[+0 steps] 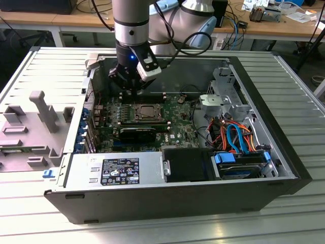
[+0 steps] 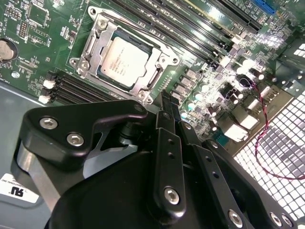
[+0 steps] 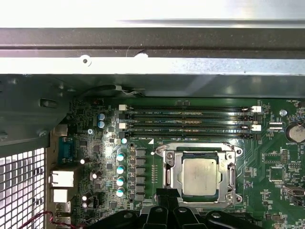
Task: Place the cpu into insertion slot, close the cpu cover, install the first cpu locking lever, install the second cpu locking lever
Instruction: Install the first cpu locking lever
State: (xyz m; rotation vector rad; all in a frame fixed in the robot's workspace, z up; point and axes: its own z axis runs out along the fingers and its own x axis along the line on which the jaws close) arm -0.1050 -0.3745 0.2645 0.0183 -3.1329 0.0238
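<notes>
The small flat square cpu with its dull silver-grey metal top lies seated in the insertion slot, a square dark socket recess with a silver metal rim, on the green motherboard. In the first wrist view the cpu shows through the large square window of the cpu cover, a thin silver metal frame plate lying flat over the socket. Four long black memory slots run side by side near the socket.

The black pincer hangs just above the board close beside the socket's rim; its fingers stand close together with nothing between them. In the exterior view the pincer sits at about eleven o'clock from the socket, inside the open black computer case, which lies on a ribbed grey metal worktop. At about four o'clock from the socket, orange and blue cables lie bundled.
</notes>
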